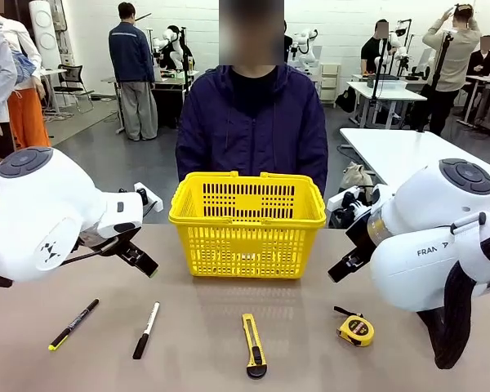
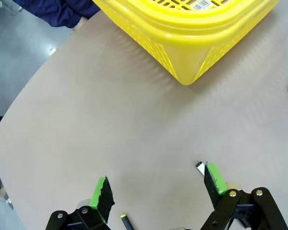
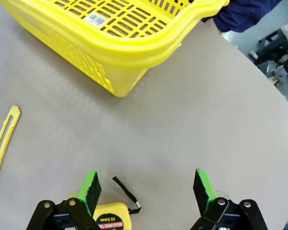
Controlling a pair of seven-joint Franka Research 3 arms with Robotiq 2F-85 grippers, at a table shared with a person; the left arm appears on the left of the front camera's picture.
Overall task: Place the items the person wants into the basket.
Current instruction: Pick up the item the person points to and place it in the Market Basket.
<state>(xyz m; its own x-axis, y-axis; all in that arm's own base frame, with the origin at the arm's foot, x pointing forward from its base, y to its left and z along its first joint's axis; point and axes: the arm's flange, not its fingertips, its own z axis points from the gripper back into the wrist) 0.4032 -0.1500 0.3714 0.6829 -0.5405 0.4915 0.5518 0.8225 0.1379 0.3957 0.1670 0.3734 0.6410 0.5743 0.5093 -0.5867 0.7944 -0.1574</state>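
The yellow basket point(image 1: 247, 230) stands mid-table in front of the person point(image 1: 253, 122) in a dark jacket. In a row along the near edge lie a black marker point(image 1: 73, 324) with a yellow-green end, a white-and-black pen point(image 1: 145, 330), a yellow utility knife point(image 1: 254, 345) and a yellow-and-black tape measure point(image 1: 355, 329). My left gripper point(image 1: 144, 262) hovers open above the table left of the basket point(image 2: 192, 38), over the pen's tip point(image 2: 200, 165). My right gripper point(image 1: 340, 269) hovers open right of the basket point(image 3: 110, 43), above the tape measure point(image 3: 110, 219). The knife point(image 3: 4, 141) lies off to its side.
The tan table point(image 1: 229, 302) has bare surface between the basket and the row of tools. Both white arms flank the basket. The table's rounded far corners point(image 2: 19, 110) drop to a grey floor. Other people and tables stand far behind.
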